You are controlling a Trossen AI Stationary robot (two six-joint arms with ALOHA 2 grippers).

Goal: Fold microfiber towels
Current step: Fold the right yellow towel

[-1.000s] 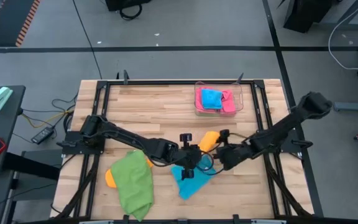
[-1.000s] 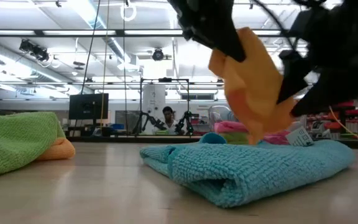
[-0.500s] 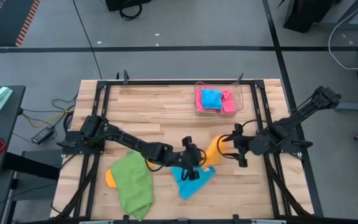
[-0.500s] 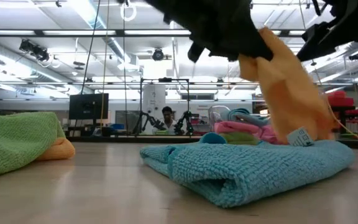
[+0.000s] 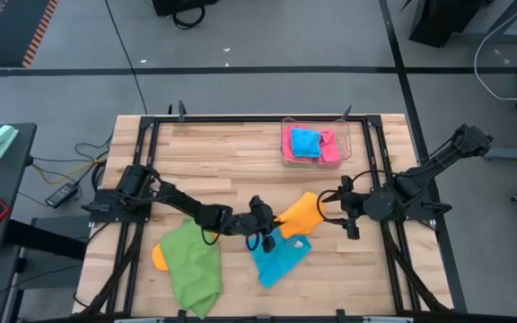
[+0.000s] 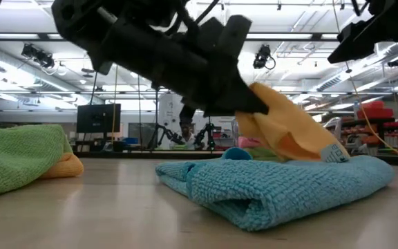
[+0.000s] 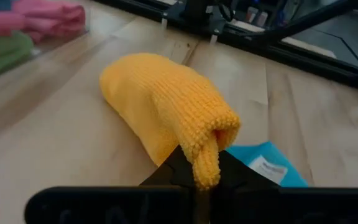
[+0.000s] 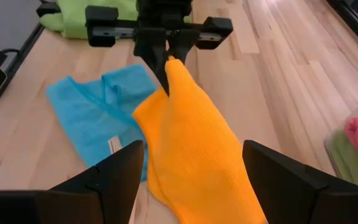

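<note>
Both our arms reach toward table centre.
Our left gripper (image 5: 270, 222) sits pinched tight near the middle, arm stretching in from nine o'clock; our right gripper (image 5: 330, 199) hangs spread wide at three o'clock.

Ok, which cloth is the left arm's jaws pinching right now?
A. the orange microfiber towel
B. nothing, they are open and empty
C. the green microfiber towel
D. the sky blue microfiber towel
A: the left gripper is shut on a corner of the orange microfiber towel, which trails away from it across the wooden table beside the sky blue microfiber towel; the right gripper stands open and apart from it.
</note>
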